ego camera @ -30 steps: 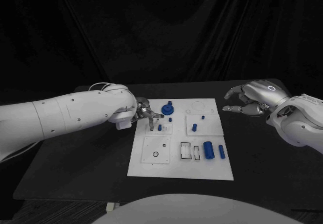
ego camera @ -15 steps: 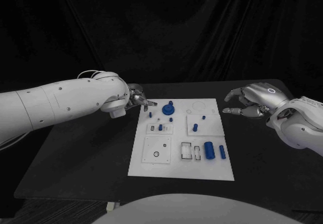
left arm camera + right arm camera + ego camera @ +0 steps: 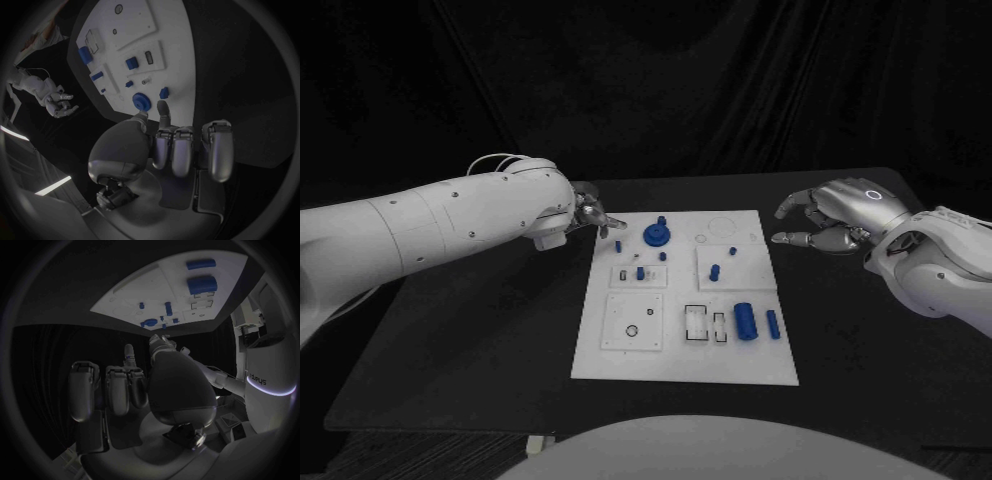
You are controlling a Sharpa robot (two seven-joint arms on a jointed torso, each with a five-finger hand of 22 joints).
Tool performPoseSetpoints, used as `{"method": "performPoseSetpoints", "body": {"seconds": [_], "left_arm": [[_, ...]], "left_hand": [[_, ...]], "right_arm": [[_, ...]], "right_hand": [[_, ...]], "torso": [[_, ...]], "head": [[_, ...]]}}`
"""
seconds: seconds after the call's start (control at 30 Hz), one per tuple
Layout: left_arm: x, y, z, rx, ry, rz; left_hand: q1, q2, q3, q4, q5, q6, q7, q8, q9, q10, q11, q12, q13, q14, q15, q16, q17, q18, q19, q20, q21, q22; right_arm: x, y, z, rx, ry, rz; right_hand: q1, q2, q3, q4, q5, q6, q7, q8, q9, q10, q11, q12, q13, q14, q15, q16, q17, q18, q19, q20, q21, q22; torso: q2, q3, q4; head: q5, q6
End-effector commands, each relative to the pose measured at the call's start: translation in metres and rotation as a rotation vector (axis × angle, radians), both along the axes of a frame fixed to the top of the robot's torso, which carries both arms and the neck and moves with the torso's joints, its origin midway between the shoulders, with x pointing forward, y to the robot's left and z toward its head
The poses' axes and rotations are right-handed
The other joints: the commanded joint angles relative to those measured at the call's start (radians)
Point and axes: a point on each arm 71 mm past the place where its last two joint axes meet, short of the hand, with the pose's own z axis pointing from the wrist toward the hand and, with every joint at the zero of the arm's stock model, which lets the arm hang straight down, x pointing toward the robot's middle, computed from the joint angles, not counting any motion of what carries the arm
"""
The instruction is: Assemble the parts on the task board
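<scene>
The white task board [image 3: 687, 345] lies mid-table. On it stand a round blue part with a peg [image 3: 658, 236], several small blue pegs [image 3: 714, 271], a thick blue cylinder [image 3: 746, 322] and a slim blue bar [image 3: 773, 322]. My left hand [image 3: 593, 217] hovers just off the board's far left corner and holds nothing. A small blue piece [image 3: 617, 243] lies on the board close to its fingertips; the left wrist view shows that piece [image 3: 164, 92] just beyond the fingertips [image 3: 162, 106]. My right hand [image 3: 828, 218] hangs off the board's far right corner, fingers apart and empty.
The black table [image 3: 488, 340] spreads wide on both sides of the board. Near its front half the board has white panels with rectangular slots [image 3: 705, 326] and a small ring hole [image 3: 633, 330]. A dark curtain closes off the back.
My left hand has moved off the board's left side and drawn back toward the far left corner. The small blue piece now shows beside it. The right hand has barely moved.
</scene>
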Motion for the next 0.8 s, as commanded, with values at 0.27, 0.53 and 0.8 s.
{"method": "performPoseSetpoints", "body": {"seconds": [0.27,0.53,0.8], "left_arm": [[0.008,0.0,-0.009,-0.006,0.003,-0.03],[0.01,-0.003,-0.013,-0.005,0.014,-0.038],[0.01,-0.003,-0.017,0.009,0.023,-0.022]], "left_hand": [[0.012,0.002,-0.01,-0.003,-0.013,-0.05,0.017,-0.035,-0.011,0.108,0.021,0.004,0.261,0.106,0.018,0.003,0.263,-0.002,-0.007,0.013,-0.007,0.169],[0.016,0.006,-0.018,-0.002,-0.015,-0.06,0.029,-0.081,-0.054,0.108,0.033,0.004,0.261,0.106,0.028,0.003,0.263,-0.002,-0.008,0.023,-0.011,0.17],[0.02,0.002,-0.021,-0.006,-0.007,-0.059,0.032,-0.09,-0.064,0.108,0.035,0.004,0.261,0.106,0.031,0.003,0.263,-0.001,-0.009,0.026,-0.012,0.17]], "right_arm": [[-0.001,0.0,-0.001,0.001,-0.001,0.001],[-0.001,0.001,-0.002,0.0,0.001,0.001],[-0.001,0.0,-0.002,-0.003,0.005,-0.002]], "right_hand": [[-0.002,0.002,-0.006,-0.001,0.003,0.007,0.002,-0.003,-0.001,0.103,0.006,0.003,0.263,0.101,0.008,-0.005,0.247,-0.011,0.053,0.009,-0.003,0.226],[-0.002,0.002,-0.006,-0.001,0.003,0.007,0.001,-0.003,-0.001,0.103,0.006,0.003,0.263,0.1,0.008,-0.005,0.247,-0.012,0.054,0.009,-0.002,0.227],[-0.001,0.003,-0.006,-0.002,0.003,0.009,0.001,-0.002,-0.001,0.103,0.006,0.003,0.263,0.1,0.008,-0.006,0.246,-0.011,0.053,0.009,-0.003,0.226]], "torso": [[0.001,0.0004,-0.0012],[0.0,0.0012,-0.0008],[0.001,0.0006,0.0]], "head": [[0.005,0.0],[0.012,0.0],[0.009,0.0]]}}
